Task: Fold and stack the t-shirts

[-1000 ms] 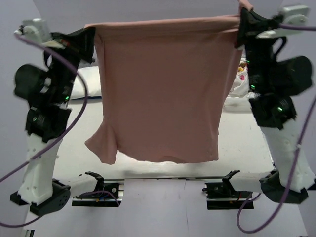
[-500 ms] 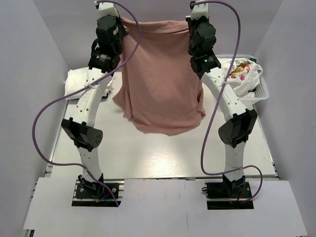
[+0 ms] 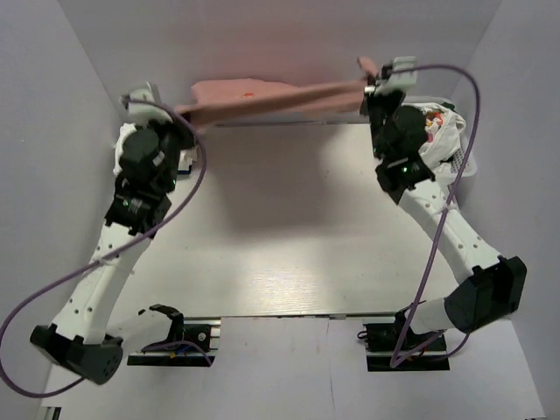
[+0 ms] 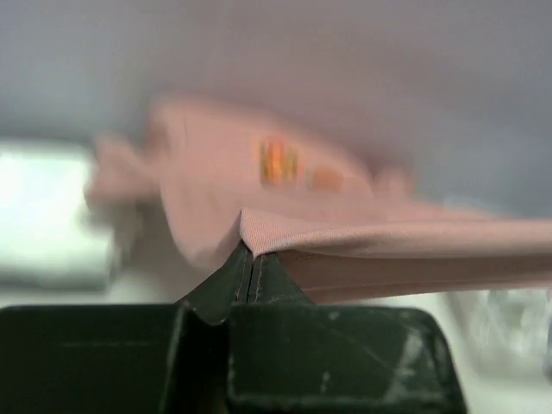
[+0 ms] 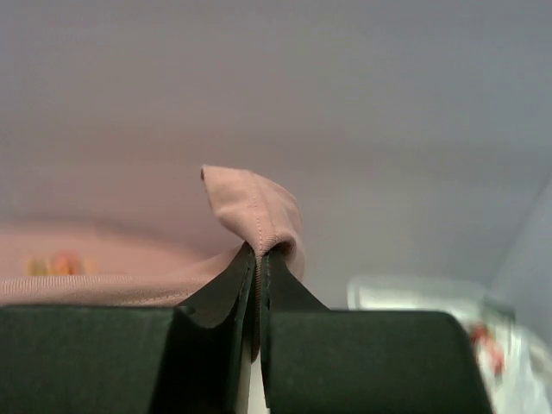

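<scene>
Top view: the dusty-pink t-shirt [image 3: 262, 94] hangs off the table [image 3: 289, 245], stretched as a band at the table's 12 o'clock edge. Its long axis runs from 9 to 3 o'clock, with the 3 o'clock end lying slightly farther away.

The left hand [image 3: 182, 122], at 10 o'clock, is clenched on one end of the shirt. The right hand [image 3: 367, 86], at 1 o'clock, is clenched on the other. Both wrist views show the fingers pressed together over a pinch of pink hem [image 4: 345, 233] [image 5: 250, 203]. Neither hand is nearer to the cloth, since each grips an end.

The cloth trails toward 12 o'clock beyond the hands, so laying it flat probably calls for a pull toward 6 o'clock. The table is bare white from its centre to 6 o'clock. A mesh basket [image 3: 464, 162] at 2 o'clock holds a printed white t-shirt [image 3: 433, 122] and sits close by the right arm.
</scene>
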